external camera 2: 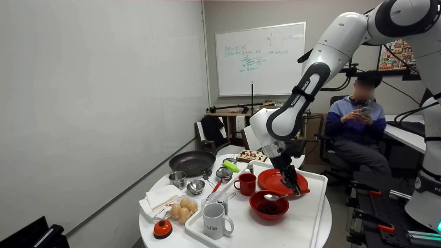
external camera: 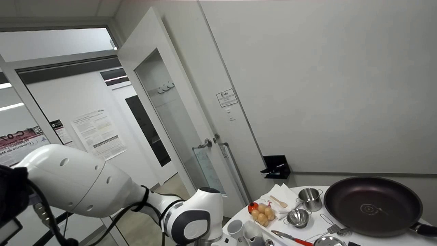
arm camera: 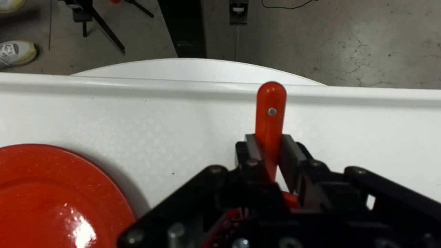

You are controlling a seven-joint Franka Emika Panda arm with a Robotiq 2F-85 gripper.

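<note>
Fingers (arm camera: pixel 293 155): clenched on the red handle (arm camera: pixel 270 100) of the spoon (external camera 2: pixel 271 197), a pad against either side; the handle's rounded end, with a metal rivet, juts out past them in the wrist view.
Spoon: over the red bowl (external camera 2: pixel 270 217) in an exterior view, its steel head inside the bowl's outline; whether head and bowl touch, I cannot tell.
Bowl: on the white tray (external camera 2: pixel 303 220), with dark pieces (external camera 2: pixel 268 208) lying in it.
Plate (arm camera: pixel 44 172): red and glossy, on the tray, to the left of the fingers and apart from them in the wrist view.
Red mug (external camera 2: pixel 246 185): upright on the tray, near both bowl and plate.
Gray mug (external camera 2: pixel 211 220): upright near a corner of the tray, marked "Mila"; a clear cup (external camera: pixel 252 234) is just beside it.
Tray: raised rim, resting on a round white tabletop (external camera 2: pixel 326 217).
Pan (external camera: pixel 370 212): wide and dark, on the tabletop in both exterior views; near it, a steel pot (external camera: pixel 310 199) and a steel dish (external camera: pixel 297 218).
Cloth (external camera: pixel 287 196): white, creased, a wooden spoon (external camera: pixel 280 202) on top; tan rounded things (external camera: pixel 262 216) just beside.
Knife (external camera: pixel 300 241): red-handled.
Person (external camera 2: pixel 353 119): seated beyond the tabletop, phone (external camera 2: pixel 366 111) in hand.
Whiteboard (external camera 2: pixel 258 81): on the wall, bearing green handwriting.
Door (external camera: pixel 143 39): open, glass-panelled.
</note>
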